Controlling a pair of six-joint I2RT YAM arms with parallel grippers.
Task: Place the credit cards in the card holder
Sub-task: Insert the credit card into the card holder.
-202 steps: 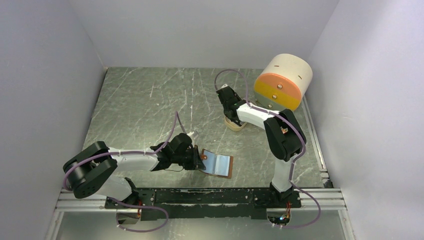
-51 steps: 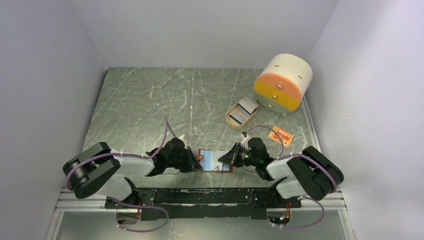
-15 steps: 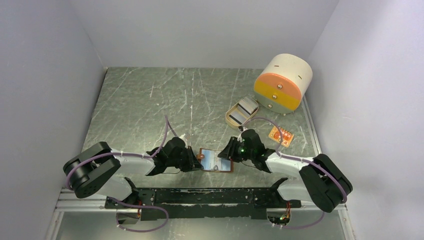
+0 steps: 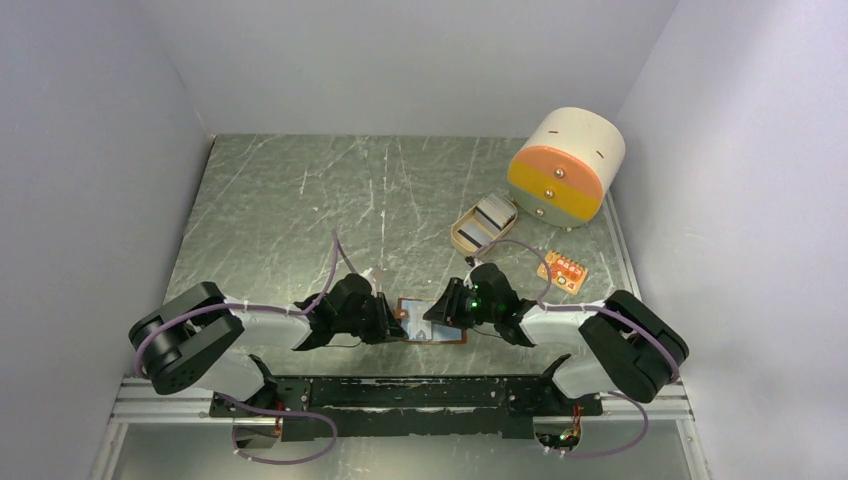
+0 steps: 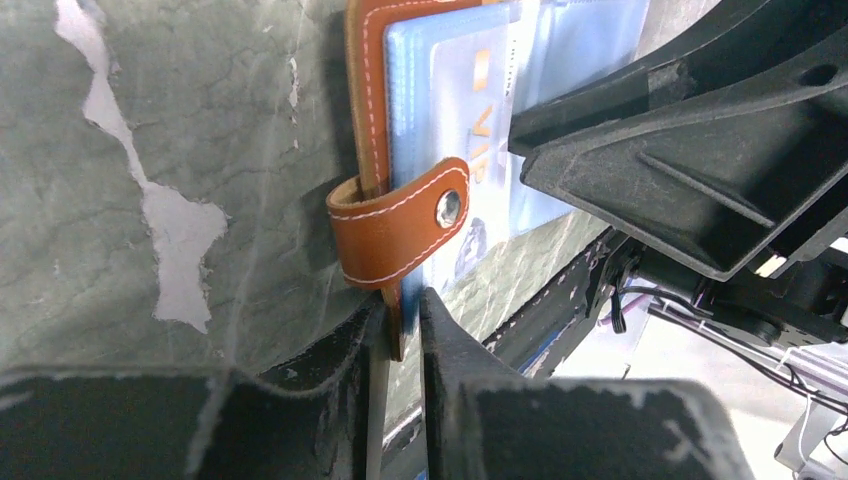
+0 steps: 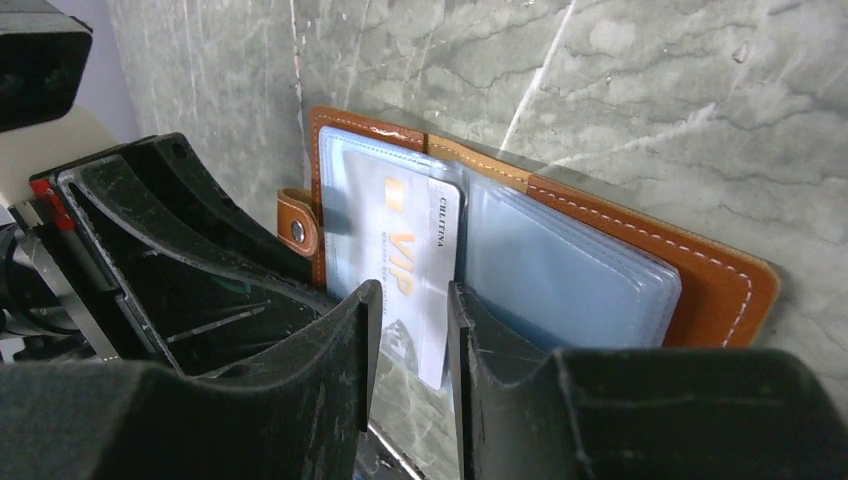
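Table: dark green table [image 4: 290, 200] with marble-like veins, scratched with pale lines, inside plain grey walls.
Wallet: the wallet [image 6: 720, 295] lies spread open and flat at the table's near edge, between the two arms. It is smooth brown leather with pale stitching, and layered clear bluish plastic sleeves fill the inside.
Strap: a short rounded leather strap [image 5: 395, 230] with a round metal stud [image 5: 448, 208] curls over one side edge.
Left claw: the left claw [image 5: 402, 320] is clenched on the wallet's thin leather edge just below the strap, its black fingers [image 5: 300, 385] almost together.
Card: a thin, pale rectangular card [image 6: 400, 240] with orange "VIP" lettering lies on the strap-side half. Its lower end stays within the wallet's near edge. Whether it sits inside a sleeve or on top is unclear.
Right claw: the right claw [image 6: 413, 330] has one finger [image 6: 300, 360] on each side of the card's lower end. Whether it pinches the card or only flanks it cannot be told.
Spare cards: a short pale stack of spare cards [image 4: 490, 214] rests in a tan oval dish [image 4: 462, 240], well apart at the back right.
Also there: a cream drum-shaped box [image 4: 575, 145] with an orange face stands just behind the dish. A small flat orange packet [image 4: 562, 268] lies near the right arm.
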